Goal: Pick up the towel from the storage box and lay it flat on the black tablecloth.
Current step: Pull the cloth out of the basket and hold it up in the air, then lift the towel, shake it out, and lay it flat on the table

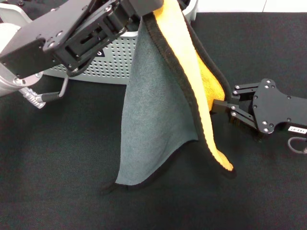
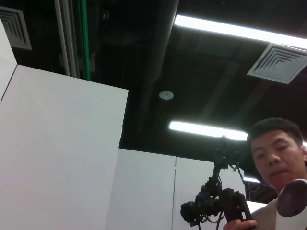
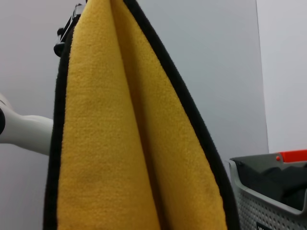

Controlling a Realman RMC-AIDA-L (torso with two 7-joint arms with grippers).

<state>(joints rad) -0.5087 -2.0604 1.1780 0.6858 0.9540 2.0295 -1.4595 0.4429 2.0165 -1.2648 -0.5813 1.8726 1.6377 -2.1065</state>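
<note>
The towel (image 1: 158,120) hangs in a long fold from my left gripper (image 1: 136,12) at the top of the head view, grey face towards me and yellow-orange face on the right. Its lower corners hang above the black tablecloth (image 1: 57,167). The left gripper is shut on the towel's top edge, in front of the light grey storage box (image 1: 115,62). My right gripper (image 1: 228,111) is low on the right, nearly closed, its fingertips next to the towel's yellow edge. The right wrist view shows the yellow face (image 3: 120,143) close up, with the box (image 3: 268,191) beyond it.
A dark cloth (image 3: 283,177) lies inside the box, with a red object (image 3: 292,155) at its rim. A metal cable loop (image 1: 48,96) hangs by my left arm. The left wrist view shows the ceiling, white wall panels, a person (image 2: 273,153) and a camera rig (image 2: 216,201).
</note>
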